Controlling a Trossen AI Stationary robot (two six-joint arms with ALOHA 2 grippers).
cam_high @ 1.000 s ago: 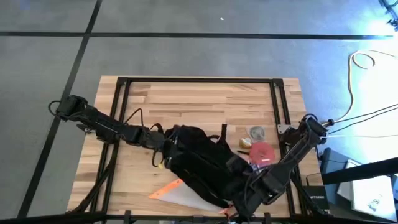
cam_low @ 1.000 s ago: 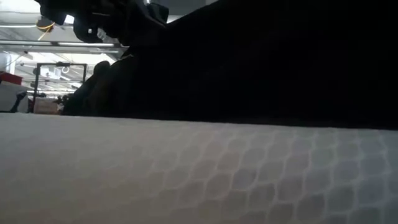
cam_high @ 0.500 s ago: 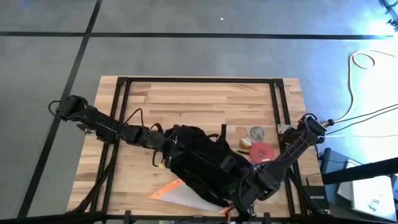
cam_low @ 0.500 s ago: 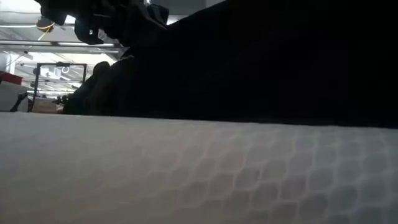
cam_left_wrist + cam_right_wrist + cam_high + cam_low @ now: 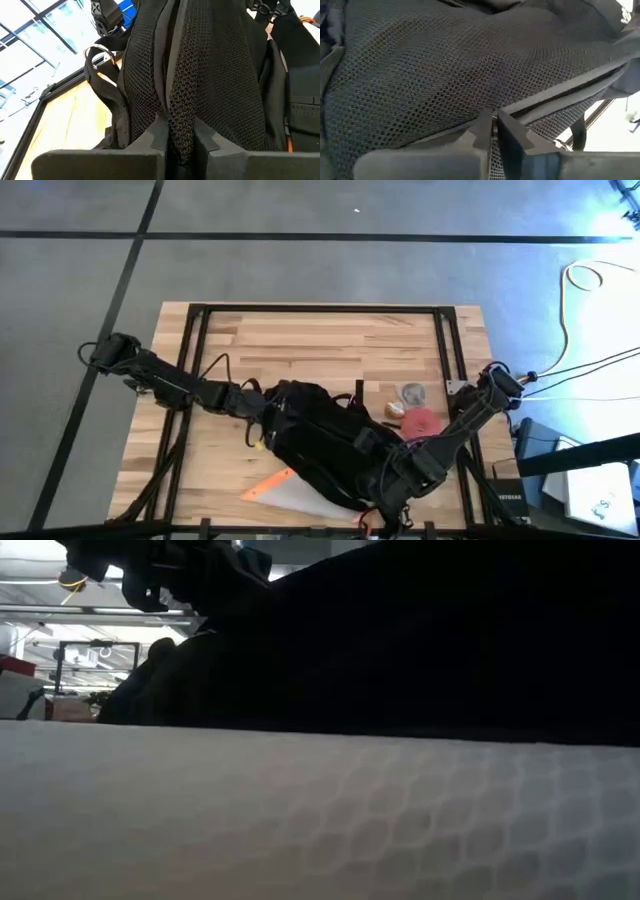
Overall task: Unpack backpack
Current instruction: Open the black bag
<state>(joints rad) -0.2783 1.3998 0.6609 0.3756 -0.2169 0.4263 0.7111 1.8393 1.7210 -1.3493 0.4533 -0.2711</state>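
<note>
The black backpack [image 5: 322, 442] lies slumped on the middle of the wooden table [image 5: 300, 340], its mesh-padded side showing in both wrist views. My left gripper [image 5: 268, 416] is at the backpack's left end, shut on its mesh [image 5: 179, 131]. My right gripper [image 5: 386, 490] is at its near right end, shut on it as well [image 5: 494, 122]. In the low view the backpack [image 5: 430, 640] fills the background as a dark mass. My left gripper pinches a raised fold of the backpack's black mesh padding [image 5: 180, 115] between its two fingers. It comes about level from the table's left. The fabric rises away from the fingers in a ridge. My right gripper pinches the backpack at a grey-edged seam along the mesh panel's edge [image 5: 520, 112], coming from the table's near right side. The mesh spreads out beyond the fingers; the bag's underside rests on the table.
A translucent pouch with orange trim [image 5: 288, 492] lies under the backpack's near edge and fills the low view's foreground [image 5: 320, 830]. A red round thing [image 5: 422, 424] and two small items [image 5: 411, 393] [image 5: 394, 410] lie right of the backpack. Bare wood stretches along the far side.
My right gripper has gone a little toward the table's left and far edge, still shut on the backpack, and the bag's near right end has stayed about where it was. The left end has stayed put.
</note>
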